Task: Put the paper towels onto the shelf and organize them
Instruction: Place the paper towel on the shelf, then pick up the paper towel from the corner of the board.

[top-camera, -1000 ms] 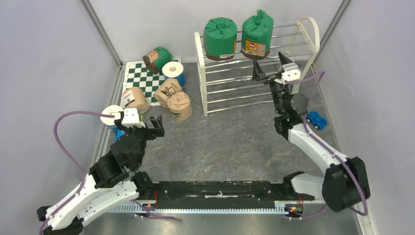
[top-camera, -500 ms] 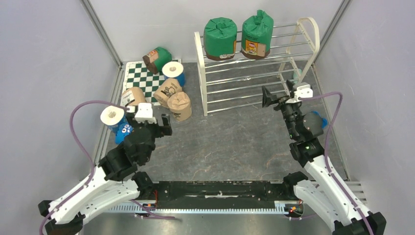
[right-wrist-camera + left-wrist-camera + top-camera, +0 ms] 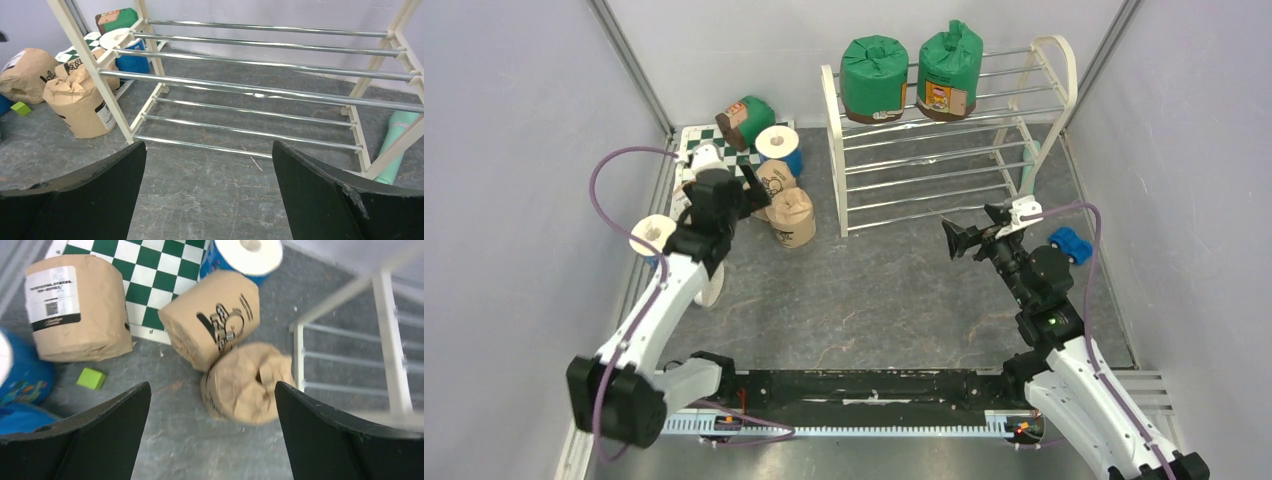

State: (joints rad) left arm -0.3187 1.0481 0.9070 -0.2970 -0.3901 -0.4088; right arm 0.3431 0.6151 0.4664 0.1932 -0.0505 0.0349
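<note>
Paper towels are split at this point: one green-wrapped roll point(image 3: 874, 78) and a second green roll point(image 3: 949, 70) sit side by side on the top tier of the shelf point(image 3: 836, 160), out at one o'clock on the table. The others lie loose around eleven o'clock.

Left gripper point(image 3: 211, 385) first: jaws spread as wide as they go, nothing between them, poised over the tan cluster. Right beneath it stands the crumpled-top tan roll point(image 3: 247, 382). Touching that at its eleven o'clock is the tan roll with the black drawing point(image 3: 215, 325), lying partly on the chessboard mat point(image 3: 150, 270). Further out at nine o'clock lies a labelled tan roll point(image 3: 75, 315), with a small green block point(image 3: 91, 378) just beside it. A white roll in blue wrap point(image 3: 242, 255) peeks in at twelve.

Right gripper point(image 3: 208, 145) is just as wide open and empty, facing the bare lower rods from the shelf's six o'clock side. The blue toy car point(image 3: 1071, 243) is off at its three o'clock.

This looks like the reach for the loose green roll at the back of the mat, with the pick not yet made. The next move calls for carrying the left gripper on toward the back left, to that green roll. One finger has to slip in where the drawn roll presses against it, and the other must clear the shelf's end frame close by. After that it's a lift and a carry to the top tier, greens kept together
</note>
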